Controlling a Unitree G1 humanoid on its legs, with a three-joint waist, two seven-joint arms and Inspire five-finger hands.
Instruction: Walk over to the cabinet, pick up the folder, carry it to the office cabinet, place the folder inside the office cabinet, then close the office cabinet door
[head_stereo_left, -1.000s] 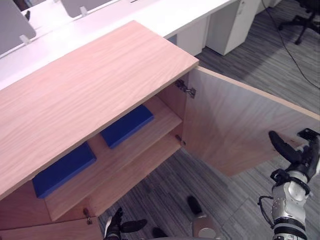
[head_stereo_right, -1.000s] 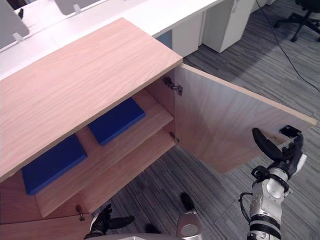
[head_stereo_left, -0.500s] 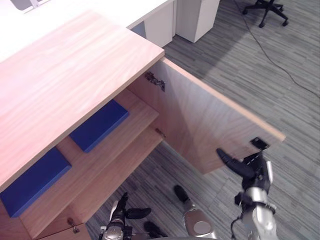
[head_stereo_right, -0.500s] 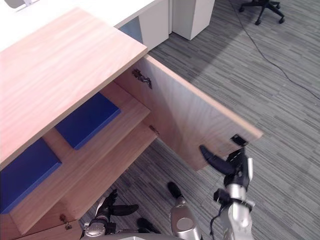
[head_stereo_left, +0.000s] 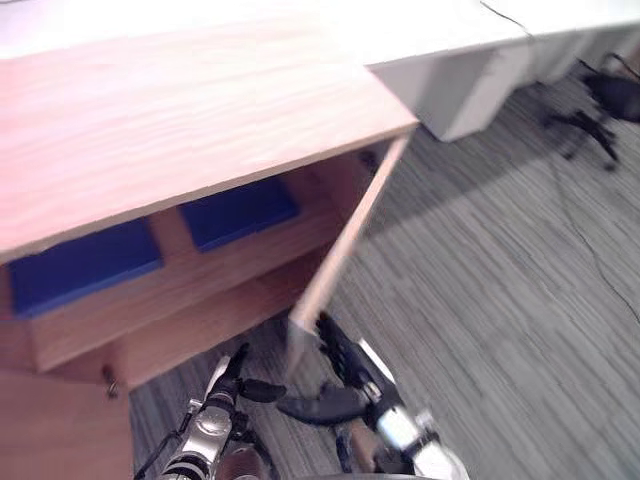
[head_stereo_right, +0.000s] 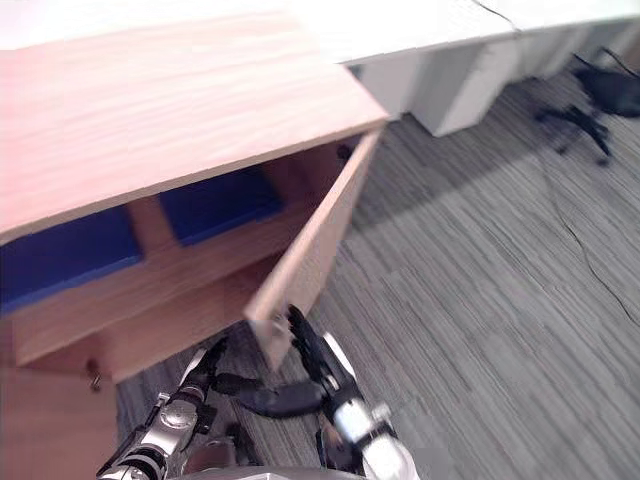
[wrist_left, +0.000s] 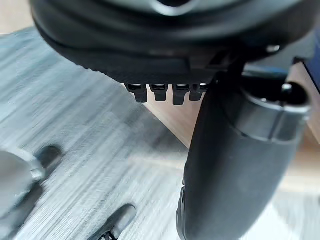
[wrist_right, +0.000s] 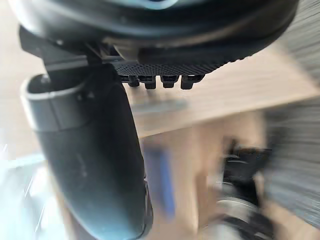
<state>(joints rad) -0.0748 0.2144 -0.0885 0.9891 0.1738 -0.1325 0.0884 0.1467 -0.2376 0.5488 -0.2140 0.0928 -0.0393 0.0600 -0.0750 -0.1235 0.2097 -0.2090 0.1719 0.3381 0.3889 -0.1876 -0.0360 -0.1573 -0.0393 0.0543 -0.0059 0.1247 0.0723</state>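
2 folders (head_stereo_left: 238, 212) lie on the cabinet (head_stereo_left: 180, 110) shelf. Door (head_stereo_left: 345, 240) half open, free edge just beside the right hand (head_stereo_left: 345, 378), fingers straight, spread. Left hand (head_stereo_left: 236, 372) loose, farther off.

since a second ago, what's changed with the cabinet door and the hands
The door has swung from wide open to about half closed, and the right hand has moved in to its free edge, fingers straight. The camera has shifted too. Unchanged: the two blue folders lie on the shelf, and the left hand hangs low, holding nothing.
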